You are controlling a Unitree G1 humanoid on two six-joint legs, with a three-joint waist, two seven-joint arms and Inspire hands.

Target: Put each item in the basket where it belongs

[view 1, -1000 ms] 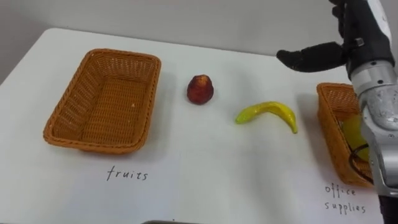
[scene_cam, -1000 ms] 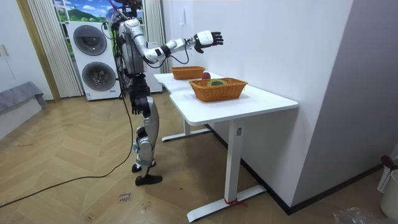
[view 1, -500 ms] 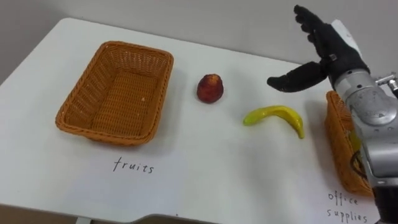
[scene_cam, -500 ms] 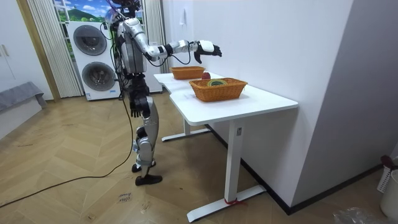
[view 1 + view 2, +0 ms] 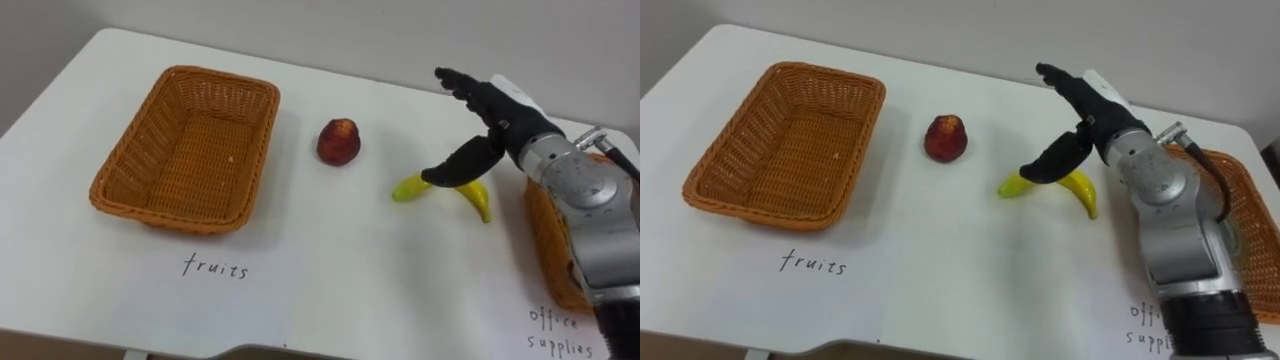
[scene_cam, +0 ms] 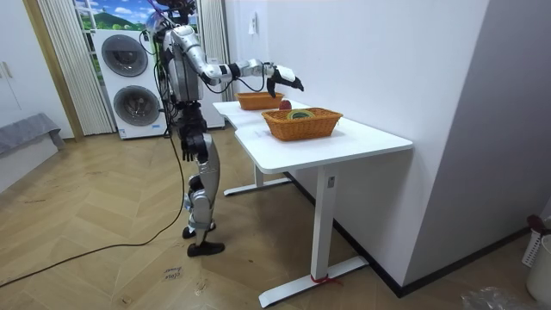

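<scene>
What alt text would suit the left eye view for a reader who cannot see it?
The robot's right hand, fingers spread open, hovers over a yellow banana on a white table. A red fruit lies to the banana's left, and a wicker basket farther left.

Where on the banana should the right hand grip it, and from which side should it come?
Probably its thick middle, from above: the banana lies flat on the table, and the open right hand hovers over that part.
</scene>
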